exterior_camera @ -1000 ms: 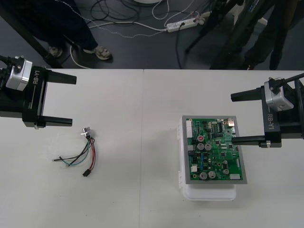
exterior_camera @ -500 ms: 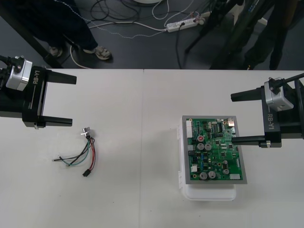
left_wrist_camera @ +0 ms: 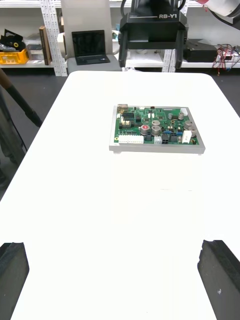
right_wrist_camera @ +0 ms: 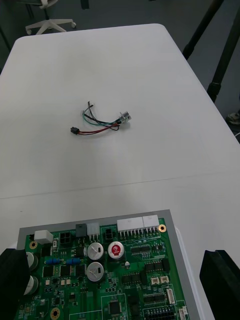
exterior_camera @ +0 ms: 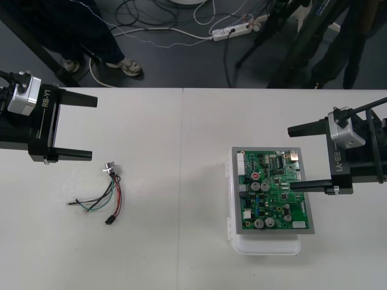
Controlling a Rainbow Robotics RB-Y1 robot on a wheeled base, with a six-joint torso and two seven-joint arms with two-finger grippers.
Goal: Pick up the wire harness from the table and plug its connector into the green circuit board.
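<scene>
The harness (exterior_camera: 104, 194) lay loose on the desk (exterior_camera: 181, 151) near the released left jaws, its socket (exterior_camera: 109, 168) closest to them, well apart from the board (exterior_camera: 272, 193) by the released right jaws.

The left claw (exterior_camera: 75, 127) has a black, bar-shaped body with two long, slim black fingers (exterior_camera: 71, 154). White "RB-Y1" lettering (exterior_camera: 46, 96) runs along its side, and a silver-grey camera block (exterior_camera: 23, 93) sits on top. The right claw (exterior_camera: 291, 158) is built the same way, with the same lettering and block, and a thin dark cable (exterior_camera: 369, 104) leads to it. In the wrist views, each arm's own fingers appear as blunt, matte-black slabs with rounded corners.
</scene>
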